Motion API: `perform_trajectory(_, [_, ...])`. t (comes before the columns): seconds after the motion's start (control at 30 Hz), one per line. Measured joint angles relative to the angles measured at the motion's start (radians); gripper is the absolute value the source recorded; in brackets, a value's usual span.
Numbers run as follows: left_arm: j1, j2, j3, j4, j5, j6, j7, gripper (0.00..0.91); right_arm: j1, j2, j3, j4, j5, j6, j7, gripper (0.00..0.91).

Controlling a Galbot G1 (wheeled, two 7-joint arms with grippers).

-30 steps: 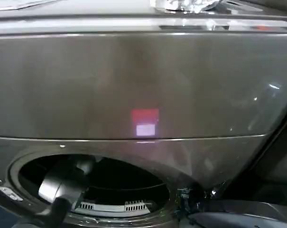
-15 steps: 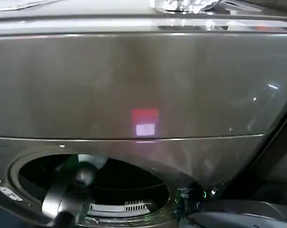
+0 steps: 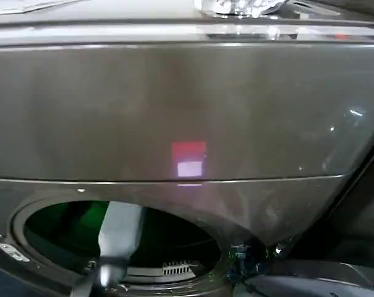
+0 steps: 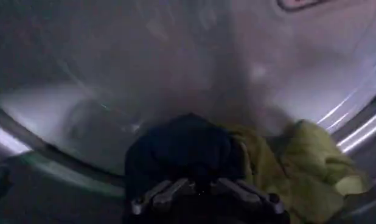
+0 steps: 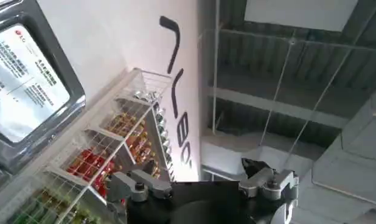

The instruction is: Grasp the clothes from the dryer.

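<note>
The left arm reached through the porthole of the dryer (image 3: 187, 111), its left claw (image 4: 203, 190) deep in the drum. The navy garment (image 4: 185, 149) lay bunched right at the fingertips, seemingly pinched between them, with the lime-green garment (image 4: 309, 155) just beside. The right claw (image 5: 203, 182) hung spread wide outside, holding nothing.
</note>
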Motion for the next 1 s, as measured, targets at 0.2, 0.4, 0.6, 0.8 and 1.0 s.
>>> perform_trajectory(0.2, [0.179, 0.018, -0.015, -0.228, -0.045, -0.047, -0.003, 0.0, -0.009, 0.001, 0.009, -0.004, 0.009, 0.001, 0.008, 0.907])
perform_trajectory(0.4, [0.381, 0.033, -0.021, -0.469, -0.068, -0.083, -0.002, 0.0, -0.005, 0.001, 0.01, -0.008, 0.021, 0.003, 0.021, 0.907])
perform_trajectory(0.6, [0.573, 0.044, -0.028, -0.682, -0.081, -0.117, -0.003, 0.0, -0.006, 0.001, 0.022, -0.01, 0.043, 0.003, 0.022, 0.907])
perform_trajectory(0.8, [0.72, 0.039, -0.023, -0.811, -0.073, -0.148, 0.011, 0.0, -0.001, -0.002, 0.027, -0.011, 0.054, -0.002, 0.022, 0.907])
perform_trajectory(1.0, [0.801, 0.037, -0.009, -0.872, -0.047, -0.164, 0.027, 0.0, 0.007, -0.005, 0.029, -0.007, 0.07, -0.005, 0.017, 0.907])
